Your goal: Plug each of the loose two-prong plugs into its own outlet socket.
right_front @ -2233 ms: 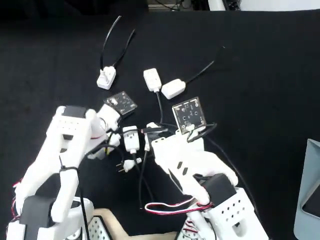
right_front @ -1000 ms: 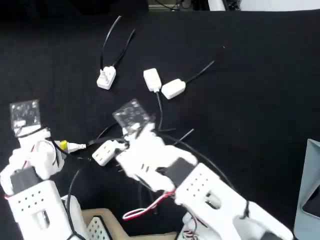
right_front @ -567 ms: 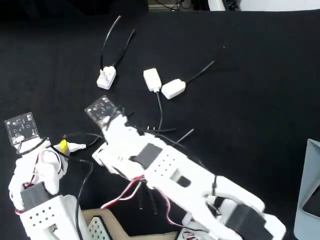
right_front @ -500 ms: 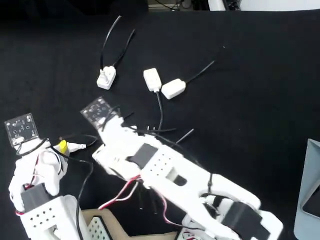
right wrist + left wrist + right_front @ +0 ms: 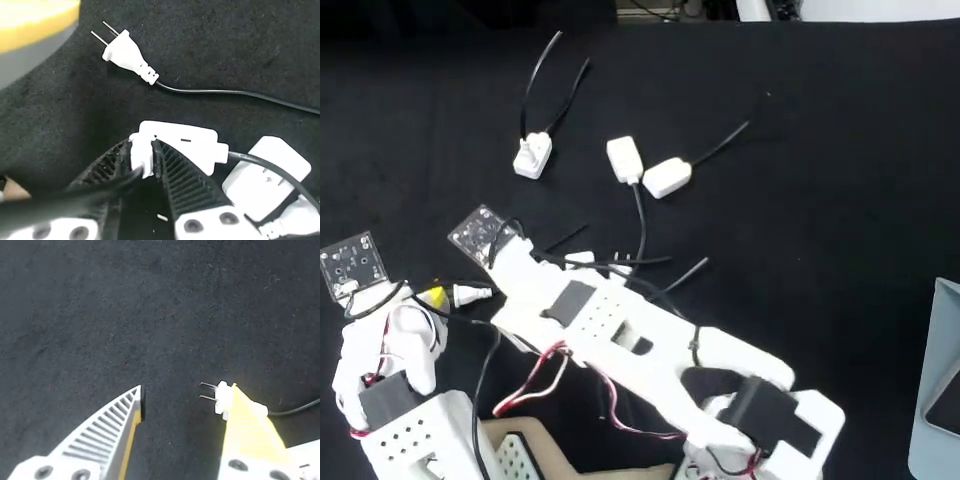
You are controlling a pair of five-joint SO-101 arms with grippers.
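Note:
My right gripper (image 5: 143, 150) is shut on the tail of a white plug with a black cable, right at a white socket block (image 5: 186, 141). A loose two-prong plug (image 5: 126, 51) lies just beyond it, prongs pointing away from the block. My left gripper (image 5: 185, 396) is open low over the black table; the same plug (image 5: 223, 396) peeks out beside its yellow finger (image 5: 250, 425). In the high view the plug (image 5: 470, 295) lies at the front left by the left gripper (image 5: 432, 297), and the right arm (image 5: 610, 325) reaches across to it, covering its own gripper.
Three more white blocks with cables (image 5: 532, 156) (image 5: 625, 158) (image 5: 666, 177) lie at the back centre. Another white block (image 5: 267, 167) sits beside the one at my right gripper. Black cables (image 5: 640, 235) cross mid-table. A grey object (image 5: 938, 390) stands at the right edge.
The right arm has swung left across the table, carrying a white plug by its cable end. The left arm, at mid-table 2.2 s ago, has pulled back to the front left.

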